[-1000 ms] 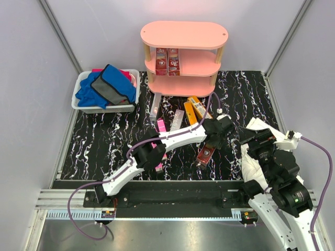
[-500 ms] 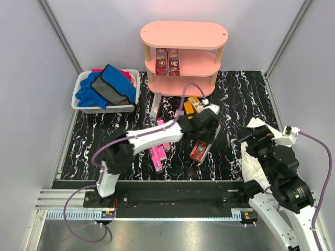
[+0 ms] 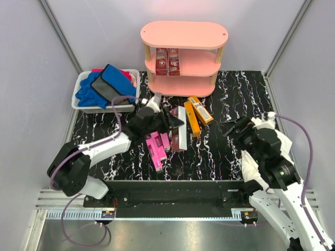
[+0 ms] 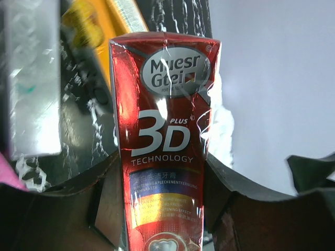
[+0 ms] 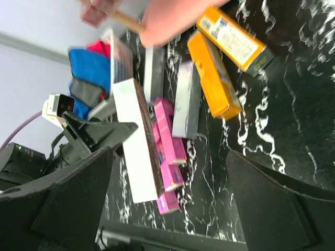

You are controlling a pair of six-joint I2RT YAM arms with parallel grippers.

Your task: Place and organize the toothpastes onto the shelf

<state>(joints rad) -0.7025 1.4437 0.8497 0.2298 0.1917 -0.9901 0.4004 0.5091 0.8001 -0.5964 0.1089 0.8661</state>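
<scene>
Left gripper (image 3: 163,120) clamps a red toothpaste box (image 4: 165,157) above the loose boxes (image 3: 157,149) on the table (image 3: 235,94), likely bound next for the middle tier of the pink shelf (image 3: 183,34); right gripper (image 3: 234,129) hangs wide open, empty.

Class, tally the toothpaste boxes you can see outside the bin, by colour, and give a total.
Red boxes: 3, two on the shelf, one in the left gripper
Orange boxes: 2
Silver boxes: 2
Pink boxes: 3, overlapping
Total: 10
</scene>
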